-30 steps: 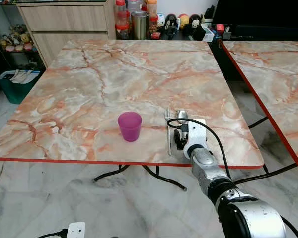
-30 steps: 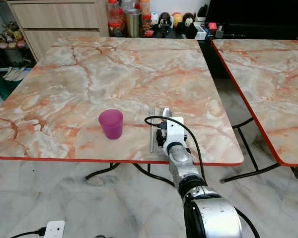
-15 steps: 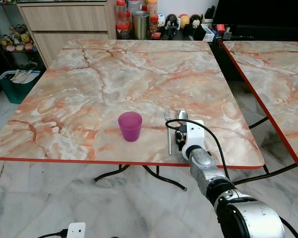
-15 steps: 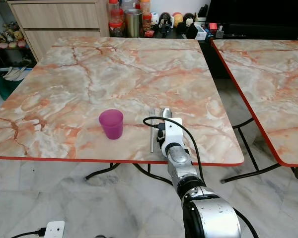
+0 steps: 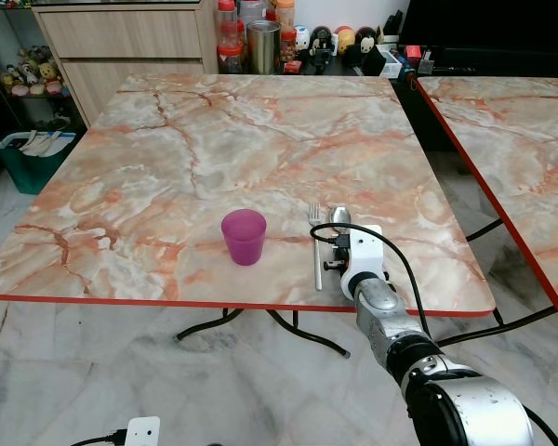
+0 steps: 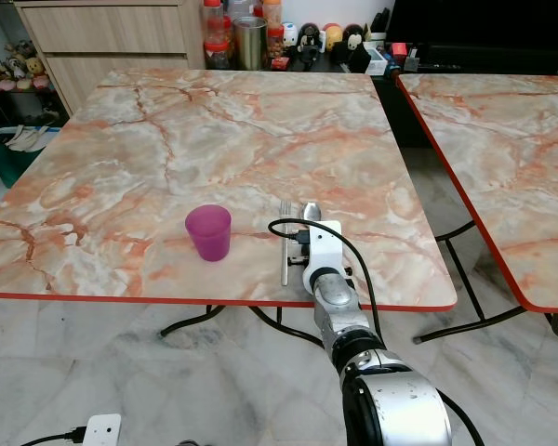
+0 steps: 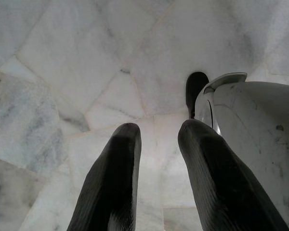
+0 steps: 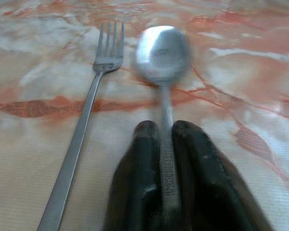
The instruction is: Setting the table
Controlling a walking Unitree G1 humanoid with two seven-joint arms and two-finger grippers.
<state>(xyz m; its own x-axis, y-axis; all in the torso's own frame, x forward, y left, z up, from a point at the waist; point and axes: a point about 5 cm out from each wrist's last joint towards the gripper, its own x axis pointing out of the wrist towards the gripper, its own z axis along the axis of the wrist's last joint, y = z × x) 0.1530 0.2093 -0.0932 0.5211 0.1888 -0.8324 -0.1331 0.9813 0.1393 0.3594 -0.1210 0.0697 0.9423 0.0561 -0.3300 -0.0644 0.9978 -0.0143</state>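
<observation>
A metal spoon (image 8: 163, 53) lies on the marble table (image 5: 214, 139) near its front edge, with a fork (image 8: 82, 134) parallel to it on its left. My right gripper (image 8: 164, 127) is low over the tabletop, shut on the spoon's handle; the bowl points away from me. In the eye views the white wrist (image 5: 364, 251) covers most of the handle, and the bowl (image 5: 339, 217) shows beyond it. A purple cup (image 5: 244, 236) stands upright left of the fork (image 5: 316, 251). My left gripper (image 7: 156, 139) hangs over the floor with its fingers apart and nothing between them.
A second marble table (image 5: 521, 139) stands to the right across a narrow gap. Behind the table, a wooden cabinet (image 5: 121, 46) and a shelf with jars and figurines (image 5: 288, 37). A green bin (image 5: 33, 158) sits at the left. A white power strip (image 5: 141, 430) lies on the floor.
My right forearm has drawn back a little toward me. The spoon, fork and cup stay where they were.
</observation>
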